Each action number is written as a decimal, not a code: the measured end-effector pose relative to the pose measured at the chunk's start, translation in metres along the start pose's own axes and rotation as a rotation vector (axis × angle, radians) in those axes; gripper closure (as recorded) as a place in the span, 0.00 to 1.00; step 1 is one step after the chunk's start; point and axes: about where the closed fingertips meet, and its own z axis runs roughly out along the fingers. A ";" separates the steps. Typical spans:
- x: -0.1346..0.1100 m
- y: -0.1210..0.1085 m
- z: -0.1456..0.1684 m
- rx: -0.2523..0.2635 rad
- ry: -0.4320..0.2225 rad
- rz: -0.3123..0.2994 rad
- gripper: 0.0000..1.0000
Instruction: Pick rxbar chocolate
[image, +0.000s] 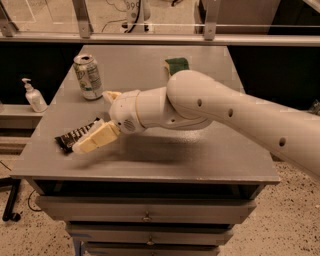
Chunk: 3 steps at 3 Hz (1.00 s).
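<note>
Grey metal-topped drawer table (200, 165). On it stands a green-white soda can (88, 76), upright, at the back left. The rxbar chocolate (73, 138), a flat dark wrapped bar with white lettering, lies flat in front of the can, near the table's front left edge. The white arm's cream two-finger gripper (94, 121) sits low over the table, just in front of the can. Its claw is spread wide and holds nothing. One finger overlaps the bar's right end; contact unclear. A green-yellow sponge (176, 65) lies well right of the can, partly behind the arm.
</note>
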 end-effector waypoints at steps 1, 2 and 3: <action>0.009 0.000 0.006 -0.007 0.035 -0.010 0.00; 0.017 0.002 0.010 -0.014 0.050 -0.011 0.18; 0.022 0.004 0.011 -0.008 0.050 -0.003 0.42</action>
